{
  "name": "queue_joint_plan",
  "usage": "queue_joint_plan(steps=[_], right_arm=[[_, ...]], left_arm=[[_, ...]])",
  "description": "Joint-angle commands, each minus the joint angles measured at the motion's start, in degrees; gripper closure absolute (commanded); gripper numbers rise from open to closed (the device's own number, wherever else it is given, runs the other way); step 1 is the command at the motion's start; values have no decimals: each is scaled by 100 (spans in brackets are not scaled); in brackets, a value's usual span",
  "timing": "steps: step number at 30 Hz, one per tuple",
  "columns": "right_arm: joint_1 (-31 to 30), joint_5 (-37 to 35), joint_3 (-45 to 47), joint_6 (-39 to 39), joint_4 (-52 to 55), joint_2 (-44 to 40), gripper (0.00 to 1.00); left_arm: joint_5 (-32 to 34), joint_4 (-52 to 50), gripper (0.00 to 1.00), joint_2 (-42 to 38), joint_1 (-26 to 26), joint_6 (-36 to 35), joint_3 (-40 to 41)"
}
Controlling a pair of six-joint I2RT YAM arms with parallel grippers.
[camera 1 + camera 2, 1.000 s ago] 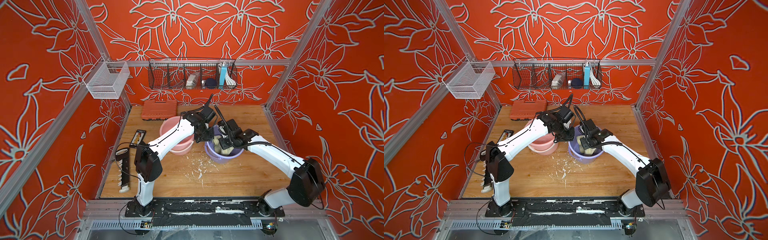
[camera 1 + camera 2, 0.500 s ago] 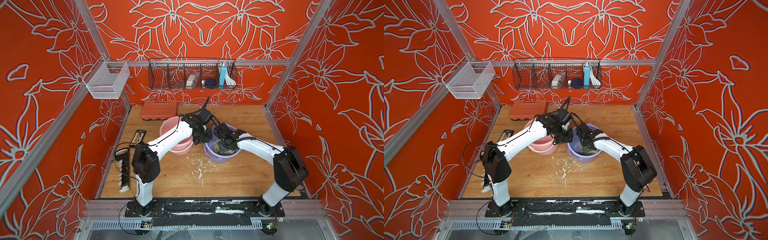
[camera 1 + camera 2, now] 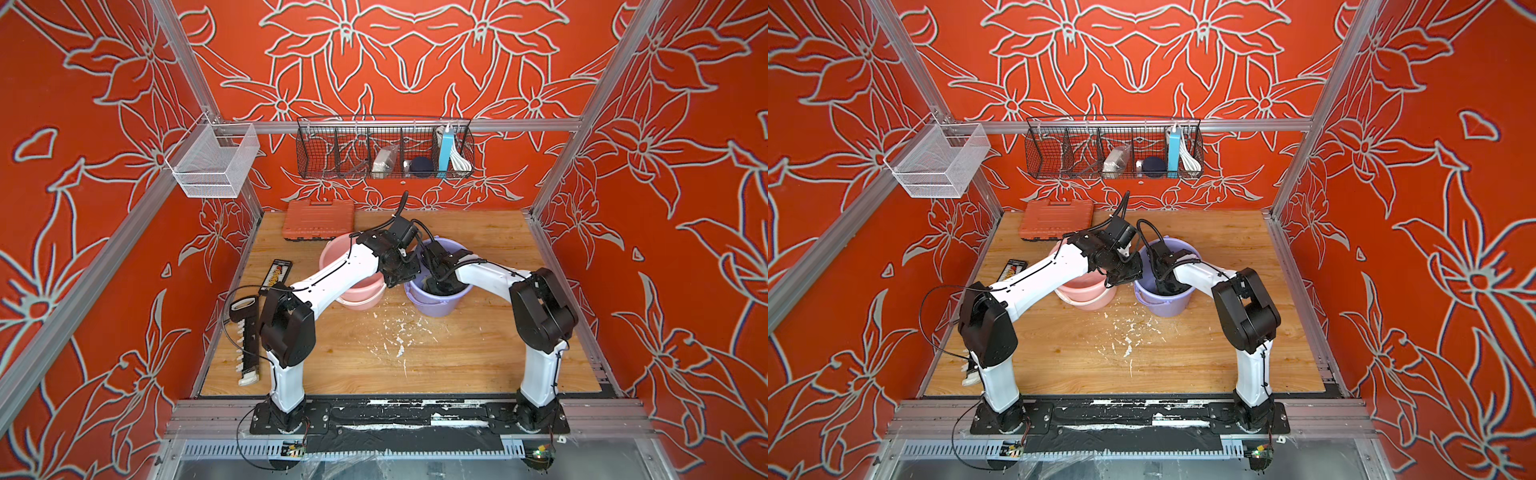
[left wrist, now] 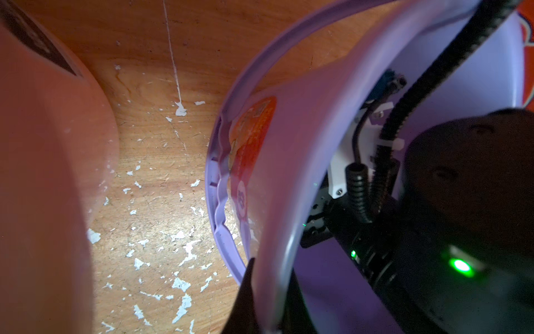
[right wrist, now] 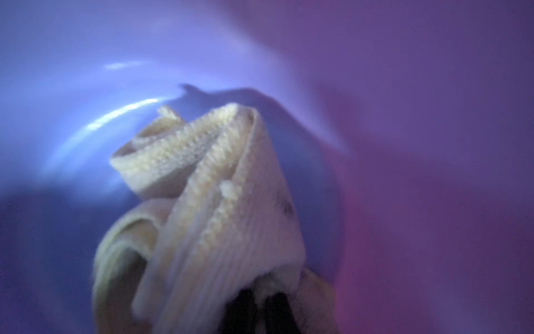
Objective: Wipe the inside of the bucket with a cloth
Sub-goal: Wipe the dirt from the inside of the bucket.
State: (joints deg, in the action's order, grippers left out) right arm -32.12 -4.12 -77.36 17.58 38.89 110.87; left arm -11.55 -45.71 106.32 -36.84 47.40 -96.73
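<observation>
Soft, ribbed, pale yellowish cloth (image 5: 219, 202) lies bunched deep inside the purple bucket (image 3: 436, 305), its loose folds against the smooth floor and wall. The right gripper (image 5: 260, 306) reaches down into the bucket, its jaws pinched narrow on one gathered end of the cloth.

The cloth looks light and limp, with a few dark stains. It will likely drag, fold and roll up rather than push flat. A hold on the bunched middle should leave enough loose fabric to sweep the wall.

The bucket is thin, glossy plastic, probably light and apt to slide or tip under a wiping push. The left gripper (image 4: 270, 289) steadies it: its jaws are closed on the rim, one finger outside the wall and one inside. An orange sticker (image 4: 251, 138) shows on the outer wall.

A pink bucket (image 3: 357, 297) stands just beside the purple one, under the left arm. Both rest on a wooden table (image 3: 457, 365) scattered with white flecks (image 3: 399, 336). An orange tool case (image 3: 318, 220) lies at the back of the table.

Orange-red walls with white flower outlines close in three sides. A black wire basket (image 3: 384, 149) hangs on the back wall, and a white mesh basket (image 3: 212, 166) hangs from the frame on the left.
</observation>
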Motion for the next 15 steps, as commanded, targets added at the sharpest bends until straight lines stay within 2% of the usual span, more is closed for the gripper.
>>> queue_joint_plan(steps=[1,5,8,9,11,15], right_arm=[[198,1877,-187,176,-614,346,100],[115,3681,-426,169,-922,413,100],[120,4643,-280,119,-1309,134,100],[121,4732,-237,93,-1363,9,100],[132,4499,-137,31,-1349,-358,100],[126,2619,-312,-148,-418,-707,100]], left_arm=[[-1118,-415,100,-343,-300,-725,13],[-1130,-384,100,-280,-303,-711,-47],[-1017,-475,100,-251,-297,-758,-109],[-965,-511,100,-247,-285,-773,-126],[-898,-539,100,-260,-250,-766,-111],[-814,-674,100,-247,-177,-754,-144]])
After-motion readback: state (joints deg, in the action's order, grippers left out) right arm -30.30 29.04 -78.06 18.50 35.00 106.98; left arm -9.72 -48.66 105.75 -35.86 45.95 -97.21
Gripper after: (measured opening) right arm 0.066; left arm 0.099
